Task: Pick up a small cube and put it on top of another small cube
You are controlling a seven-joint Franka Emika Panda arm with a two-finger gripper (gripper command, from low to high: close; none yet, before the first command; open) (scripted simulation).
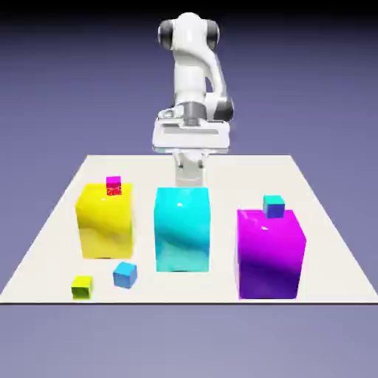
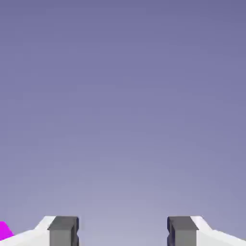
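The tiny lime cube (image 1: 82, 286) lies on the table near the front edge, at the exterior view's left. The tiny teal-topped cube with a blue front (image 1: 274, 206) rests on the big magenta block (image 1: 270, 253) at the right. My gripper (image 1: 190, 174) hangs behind the big cyan block (image 1: 182, 229), far from both small cubes, its fingertips in view above that block. In the hand view the gripper (image 2: 122, 231) is open, its grey fingertips (image 2: 63, 230) wide apart with only the backdrop between them.
A big yellow block (image 1: 105, 220) stands at the left with a tiny magenta-red cube (image 1: 113, 184) on top. A tiny sky-blue cube (image 1: 125, 275) lies just right of the lime one. The pale table (image 1: 310, 184) carries everything. A magenta sliver (image 2: 5, 230) shows at the hand view's lower left.
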